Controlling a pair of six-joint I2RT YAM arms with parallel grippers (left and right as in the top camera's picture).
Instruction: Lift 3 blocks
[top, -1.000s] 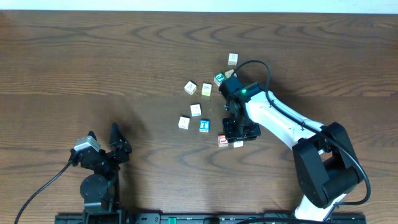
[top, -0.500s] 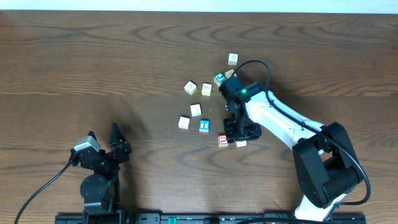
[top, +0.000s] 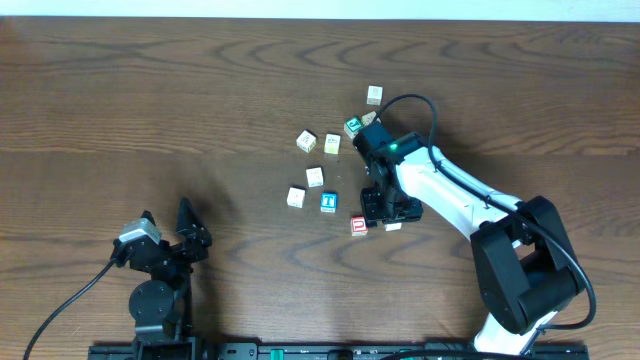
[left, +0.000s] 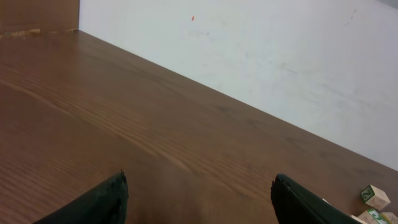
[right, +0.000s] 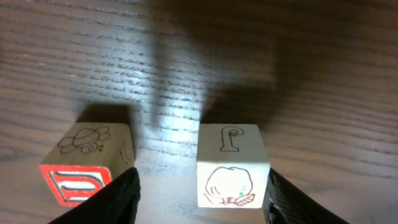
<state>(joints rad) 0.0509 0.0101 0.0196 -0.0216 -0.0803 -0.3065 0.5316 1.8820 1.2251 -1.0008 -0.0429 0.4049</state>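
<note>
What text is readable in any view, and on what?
"J": outlined letter on a side face of the cream block, right wrist view.
Red block: white-outlined letter on its red face, lying sideways, maybe "D" or "P"; cannot tell which.
Blue block: white letter, perhaps "T"; too small to be sure.
Green cube and pale cubes: marks too small to read.

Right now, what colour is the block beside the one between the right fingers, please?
Red-faced block; best in right wrist view.
</note>
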